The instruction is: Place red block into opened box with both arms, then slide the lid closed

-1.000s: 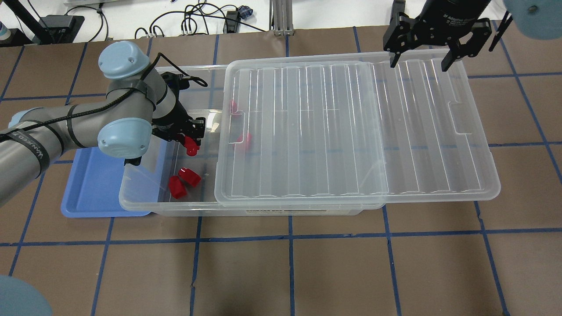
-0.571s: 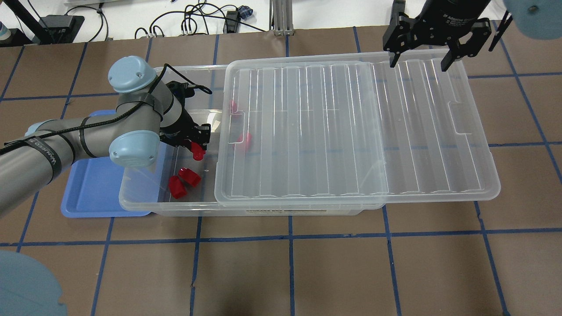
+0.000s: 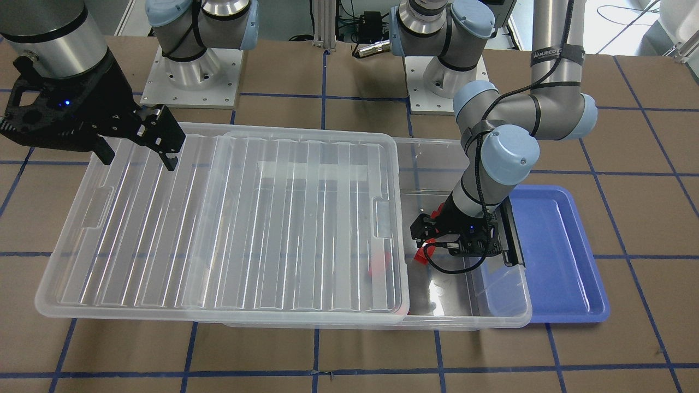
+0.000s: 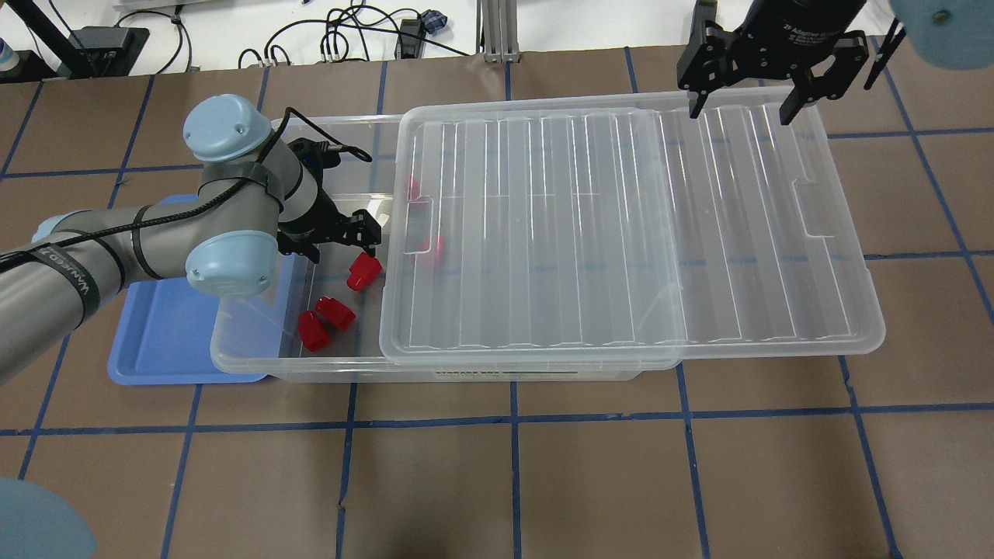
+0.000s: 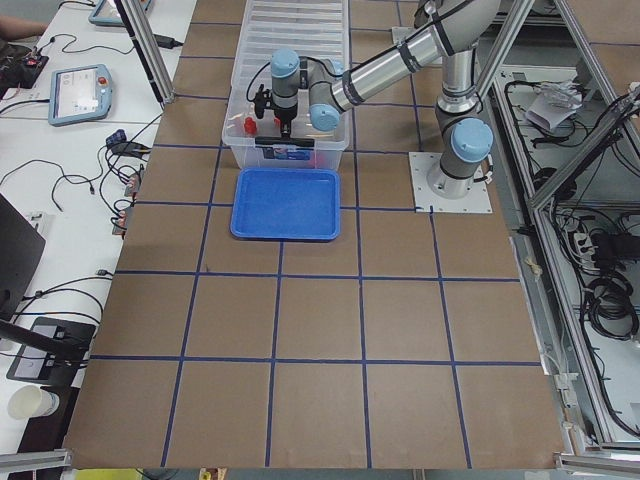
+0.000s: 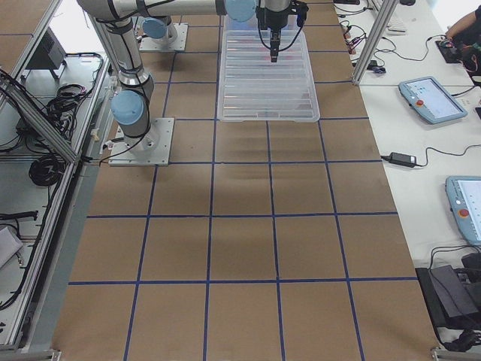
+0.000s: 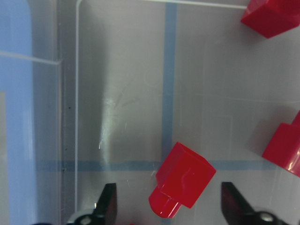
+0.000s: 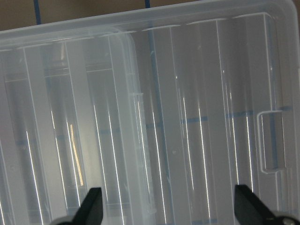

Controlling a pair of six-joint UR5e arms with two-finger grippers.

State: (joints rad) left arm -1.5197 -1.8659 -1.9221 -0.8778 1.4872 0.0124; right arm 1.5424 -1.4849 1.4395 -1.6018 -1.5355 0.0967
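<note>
Now, left tool [image 4: 340, 243] spread over loose red block [image 4: 363, 271], box [image 4: 311, 369] end uncovered, right tool [image 4: 739, 110] spread above lid [image 4: 621, 233].

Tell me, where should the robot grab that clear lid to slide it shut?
Probably the short end of the lid overhanging the box on the robot's right, approached from above: that raised rim hangs free, and the open right gripper hovers nearby.

A brown table [image 4: 590, 481] gridded with blue tape [image 4: 513, 419], flanked by white benches [image 6: 436, 195] strewn with cables [image 4: 345, 31].
</note>
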